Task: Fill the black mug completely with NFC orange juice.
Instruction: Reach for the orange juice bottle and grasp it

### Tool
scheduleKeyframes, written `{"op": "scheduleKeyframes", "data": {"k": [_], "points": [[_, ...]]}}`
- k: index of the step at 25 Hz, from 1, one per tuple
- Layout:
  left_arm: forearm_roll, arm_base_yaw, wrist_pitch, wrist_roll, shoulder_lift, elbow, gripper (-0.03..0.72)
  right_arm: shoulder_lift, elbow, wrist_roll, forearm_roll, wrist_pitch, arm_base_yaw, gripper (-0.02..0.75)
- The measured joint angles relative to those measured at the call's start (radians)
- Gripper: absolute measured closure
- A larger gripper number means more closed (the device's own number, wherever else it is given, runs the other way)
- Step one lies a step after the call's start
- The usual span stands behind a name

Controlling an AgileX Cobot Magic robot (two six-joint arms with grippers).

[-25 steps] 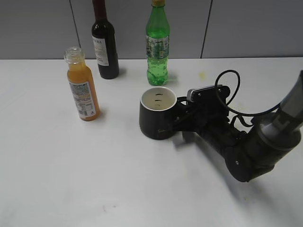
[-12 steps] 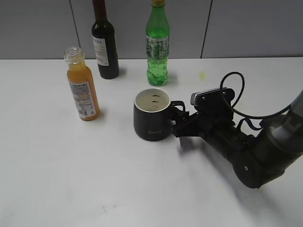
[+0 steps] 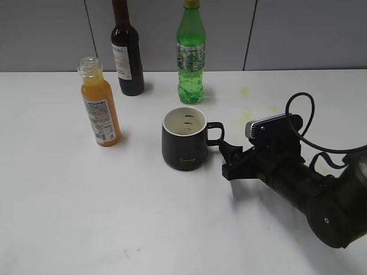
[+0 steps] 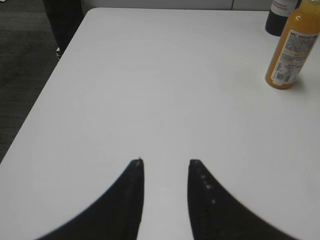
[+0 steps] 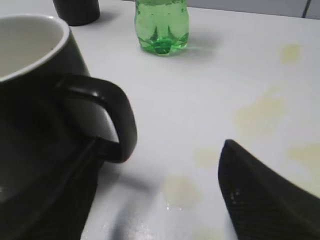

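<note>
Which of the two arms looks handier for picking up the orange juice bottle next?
Left, probably. The juice bottle stands on its side of the table, ahead of the open left gripper. The right gripper is open beside the mug, farther from the bottle.

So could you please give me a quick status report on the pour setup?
Right claw open, clear of black mug handle. Left claw open, empty. Mug upright, no juice inside; orange juice bottle uncapped, untouched. Nothing between them.

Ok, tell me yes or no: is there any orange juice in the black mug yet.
No, the black mug shows only its bare cream inside, without liquid.
</note>
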Motion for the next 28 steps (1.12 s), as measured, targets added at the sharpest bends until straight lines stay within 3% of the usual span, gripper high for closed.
{"op": "scheduleKeyframes", "data": {"k": [10,16,23,28], "points": [[0.000,0.000,0.000,0.000,0.000,0.000,0.449,-0.175,0.180,-0.009,0.000,0.002,0.000,0.131],[0.000,0.000,0.000,0.000,0.000,0.000,0.449,-0.352,0.203,-0.038,0.012,0.056,0.000,0.130],[0.000,0.000,0.000,0.000,0.000,0.000,0.449,-0.559,0.205,-0.094,0.018,0.478,0.000,0.130],[0.000,0.000,0.000,0.000,0.000,0.000,0.449,-0.662,0.151,-0.133,0.019,0.901,0.000,0.130]]}}
